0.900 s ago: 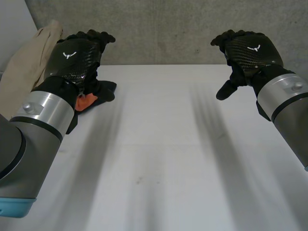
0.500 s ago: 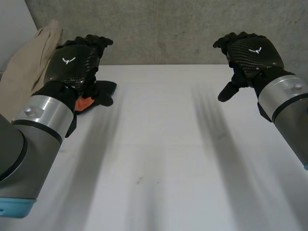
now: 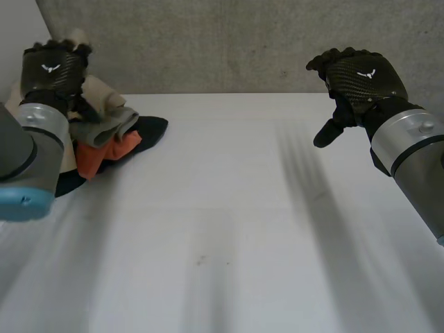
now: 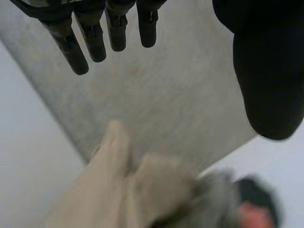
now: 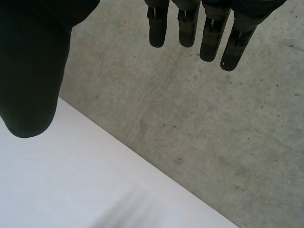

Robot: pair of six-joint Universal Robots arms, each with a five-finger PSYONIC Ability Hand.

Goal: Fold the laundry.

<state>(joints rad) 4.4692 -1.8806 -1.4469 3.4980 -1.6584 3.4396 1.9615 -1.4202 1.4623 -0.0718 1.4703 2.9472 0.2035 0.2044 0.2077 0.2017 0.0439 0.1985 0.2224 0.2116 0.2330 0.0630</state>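
Left hand above the pile, right hand well apart, fingers spread; it looks soft, limp: pinch an edge.

The laundry lies unfolded in a loose, crumpled heap at the far left corner of the bench. A beige cloth is at the back of the heap. A grey cloth is bunched in front of it, over an orange cloth. A black cloth lies flat underneath, sticking out towards the middle of the bench.
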